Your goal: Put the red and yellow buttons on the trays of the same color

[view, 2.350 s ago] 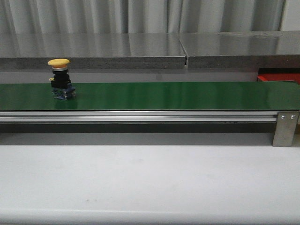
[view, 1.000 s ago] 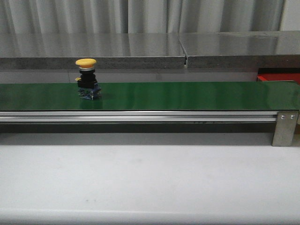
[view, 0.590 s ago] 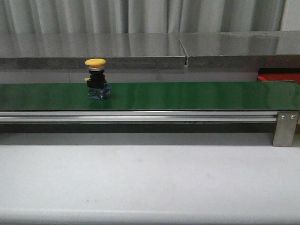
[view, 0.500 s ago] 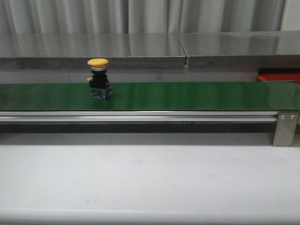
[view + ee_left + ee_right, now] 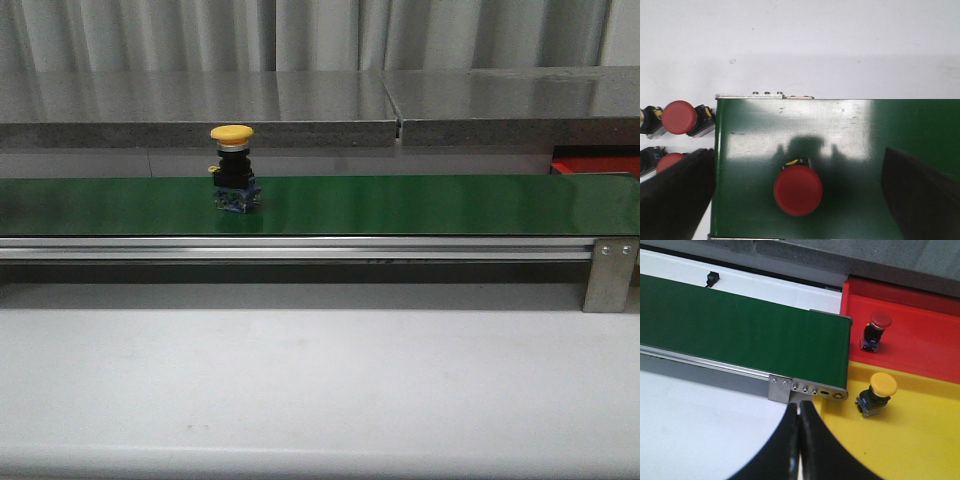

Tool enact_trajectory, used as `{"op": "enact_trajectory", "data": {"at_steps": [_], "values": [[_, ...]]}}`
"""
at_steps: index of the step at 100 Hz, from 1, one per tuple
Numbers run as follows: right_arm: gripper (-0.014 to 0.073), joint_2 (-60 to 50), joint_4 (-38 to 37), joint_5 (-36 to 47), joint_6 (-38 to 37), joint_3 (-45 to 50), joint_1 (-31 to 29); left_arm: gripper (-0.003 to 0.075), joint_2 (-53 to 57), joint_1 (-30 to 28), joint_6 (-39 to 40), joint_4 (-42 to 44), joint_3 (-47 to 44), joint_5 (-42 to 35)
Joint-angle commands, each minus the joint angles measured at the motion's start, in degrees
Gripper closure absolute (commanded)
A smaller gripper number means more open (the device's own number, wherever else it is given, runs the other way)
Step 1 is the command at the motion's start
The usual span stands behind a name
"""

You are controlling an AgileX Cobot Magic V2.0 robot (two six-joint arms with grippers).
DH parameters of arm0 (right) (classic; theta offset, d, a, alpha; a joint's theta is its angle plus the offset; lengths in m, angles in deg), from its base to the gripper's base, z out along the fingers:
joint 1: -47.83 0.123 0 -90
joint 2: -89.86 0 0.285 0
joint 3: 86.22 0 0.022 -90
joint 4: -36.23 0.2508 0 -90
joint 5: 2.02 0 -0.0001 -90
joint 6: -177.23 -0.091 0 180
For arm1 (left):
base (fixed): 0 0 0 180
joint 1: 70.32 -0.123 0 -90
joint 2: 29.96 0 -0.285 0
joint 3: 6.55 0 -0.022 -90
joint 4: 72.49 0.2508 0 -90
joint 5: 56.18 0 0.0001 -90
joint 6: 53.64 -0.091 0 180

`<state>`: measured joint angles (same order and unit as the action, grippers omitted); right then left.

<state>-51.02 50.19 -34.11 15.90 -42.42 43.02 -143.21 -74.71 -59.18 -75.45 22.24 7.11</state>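
A yellow button (image 5: 232, 165) stands upright on the green belt (image 5: 400, 205) in the front view, left of centre. In the left wrist view a red button (image 5: 798, 190) stands on the belt, below and between the wide-open fingers of my left gripper (image 5: 798, 152), which touch nothing. My right gripper (image 5: 799, 405) is shut and empty, over the belt's end bracket. Beyond it a red tray (image 5: 930, 347) holds a red button (image 5: 875, 327), and a yellow tray (image 5: 930, 445) holds a yellow button (image 5: 879, 392). Neither gripper shows in the front view.
Two more red buttons (image 5: 679, 117) (image 5: 670, 161) lie on the white table beside the belt's end. A metal bracket (image 5: 608, 272) closes the belt's right end. A grey stone ledge (image 5: 300, 110) runs behind the belt. A sliver of the red tray (image 5: 595, 160) shows far right.
The yellow button has ridden rightwards along the belt, from the far left toward the centre. Nothing else in the front view has moved.
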Motion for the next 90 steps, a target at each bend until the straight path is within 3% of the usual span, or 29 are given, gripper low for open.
{"op": "enact_trajectory", "data": {"at_steps": [1, 40, 69, 81, 90], "values": [[0.0712, 0.0, -0.17, 4.31, 0.26, -1.59, 0.17, 0.0069, 7.53, 0.32, 0.16, -1.04, -1.94, -4.31], [0.0712, 0.0, -0.17, 4.31, 0.26, -1.59, 0.17, 0.0069, 34.36, 2.14, 0.16, -3.28, -36.82, -24.12], [0.0712, 0.0, -0.17, 4.31, 0.26, -1.59, 0.17, 0.0072, 51.13, 5.1, 0.16, -3.94, -58.55, -31.68], [0.0712, 0.0, -0.17, 4.31, 0.26, -1.59, 0.17, 0.013, 57.77, 5.1, 0.16, -4.79, -64.84, -34.8], [0.0712, 0.0, -0.17, 4.31, 0.26, -1.59, 0.17, 0.0234, 62.86, 5.1, 0.16, -4.82, -68.35, -36.25]]}}
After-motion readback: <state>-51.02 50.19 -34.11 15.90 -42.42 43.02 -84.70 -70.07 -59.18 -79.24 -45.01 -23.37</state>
